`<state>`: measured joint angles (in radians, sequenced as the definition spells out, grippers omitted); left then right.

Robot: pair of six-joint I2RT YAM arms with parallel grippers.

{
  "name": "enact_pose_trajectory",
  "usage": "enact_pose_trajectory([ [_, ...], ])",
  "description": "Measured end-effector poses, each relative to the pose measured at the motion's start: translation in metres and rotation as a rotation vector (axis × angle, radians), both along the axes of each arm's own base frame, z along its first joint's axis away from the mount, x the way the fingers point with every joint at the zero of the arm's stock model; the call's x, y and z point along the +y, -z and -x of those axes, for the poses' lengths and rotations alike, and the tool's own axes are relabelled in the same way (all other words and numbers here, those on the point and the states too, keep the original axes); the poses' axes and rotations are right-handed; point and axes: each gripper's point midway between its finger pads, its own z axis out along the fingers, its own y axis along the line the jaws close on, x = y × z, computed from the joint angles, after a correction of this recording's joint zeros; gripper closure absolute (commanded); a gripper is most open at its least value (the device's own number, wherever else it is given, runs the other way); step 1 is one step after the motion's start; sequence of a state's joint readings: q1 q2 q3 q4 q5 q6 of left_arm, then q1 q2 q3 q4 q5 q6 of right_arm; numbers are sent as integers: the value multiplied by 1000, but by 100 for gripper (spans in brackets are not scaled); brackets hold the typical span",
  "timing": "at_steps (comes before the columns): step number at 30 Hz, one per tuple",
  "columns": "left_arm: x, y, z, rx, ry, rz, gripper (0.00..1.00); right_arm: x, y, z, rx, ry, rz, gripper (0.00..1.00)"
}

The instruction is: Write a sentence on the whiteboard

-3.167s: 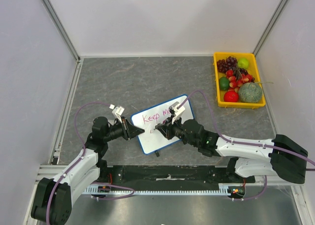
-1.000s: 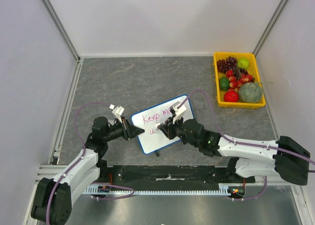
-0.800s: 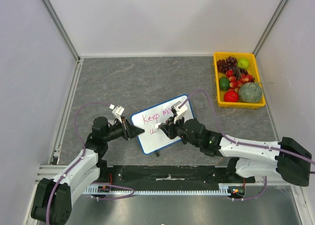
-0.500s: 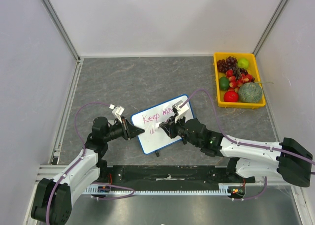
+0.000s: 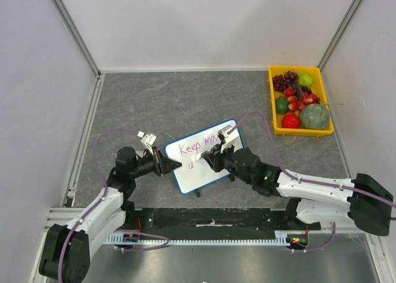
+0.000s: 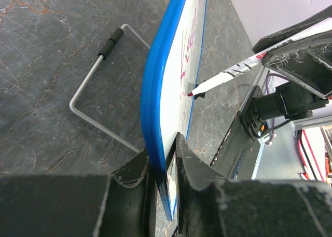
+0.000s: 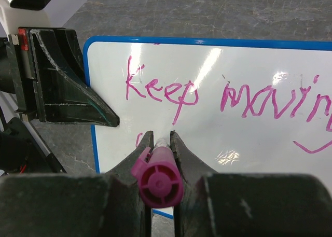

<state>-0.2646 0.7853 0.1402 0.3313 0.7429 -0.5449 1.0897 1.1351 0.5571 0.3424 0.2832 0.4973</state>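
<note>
The right gripper (image 5: 215,155) is edging rightward along the second line, clamping a marker (image 7: 157,181) with its tip on the board (image 5: 187,179). The left gripper (image 6: 167,146) is pinching the board's rim, holding it tilted between the grippers. The sentence (image 7: 179,94) is unfinished, so steady pressure should be keeping strokes legible.

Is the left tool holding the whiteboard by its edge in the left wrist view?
Yes, the left tool has its two fingers shut on the blue rim of the whiteboard at its near edge.

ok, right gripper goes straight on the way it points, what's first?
The whiteboard, through the marker in the right gripper: its tip is at, seemingly on, the board face under the sentence's start.
</note>
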Motion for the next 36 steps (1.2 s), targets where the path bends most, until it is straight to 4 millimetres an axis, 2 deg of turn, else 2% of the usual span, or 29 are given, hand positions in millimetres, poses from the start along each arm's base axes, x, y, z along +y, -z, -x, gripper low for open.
enact_pose_trajectory([
  [17, 0, 0, 0, 0, -1, 0, 98, 4, -3, -5, -4, 8, -29, 100],
  [27, 0, 0, 0, 0, 0, 0, 98, 7, 1, -1, 14, -20, -29, 100],
  [36, 0, 0, 0, 1, -1, 0, 98, 8, 12, 9, 43, -62, -20, 100],
])
